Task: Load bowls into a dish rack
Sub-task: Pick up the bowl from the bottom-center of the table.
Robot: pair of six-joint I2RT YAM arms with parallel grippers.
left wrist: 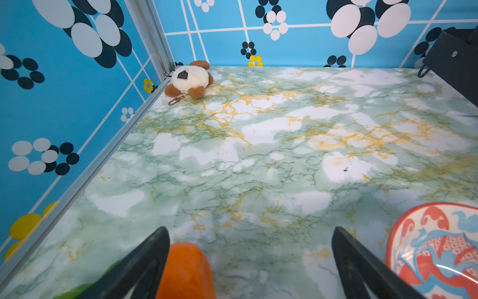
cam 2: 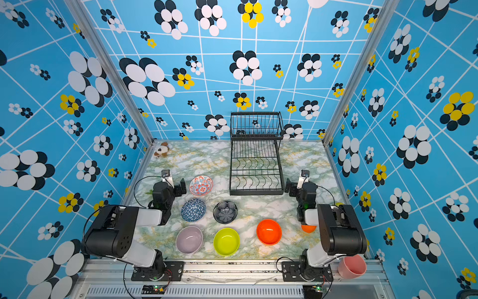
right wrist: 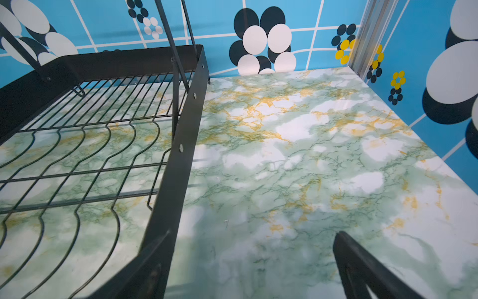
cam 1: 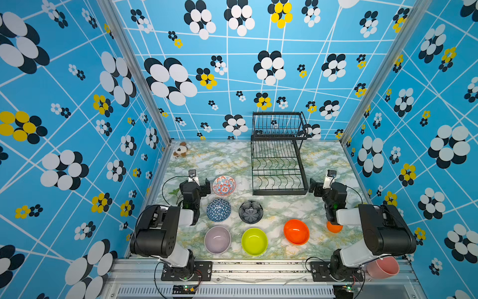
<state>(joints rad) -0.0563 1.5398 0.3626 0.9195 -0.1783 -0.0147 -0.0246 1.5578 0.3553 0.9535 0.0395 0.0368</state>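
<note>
Six bowls (cam 1: 254, 241) are laid out on the table (cam 1: 280, 207), none in the dish rack (cam 1: 279, 192), which stands behind them. The left gripper (left wrist: 249, 261) is held spread beside the red-blue bowl (left wrist: 437, 251); the right gripper (right wrist: 248, 266) is held spread beside the rack's lower tray (right wrist: 178, 145).

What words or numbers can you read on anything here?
None can be read.
Red-blue bowl, blue bowl, black bowl: patterns only.
Rack: bare wire.
Plush toy: its black patch is too blurred to read.
</note>
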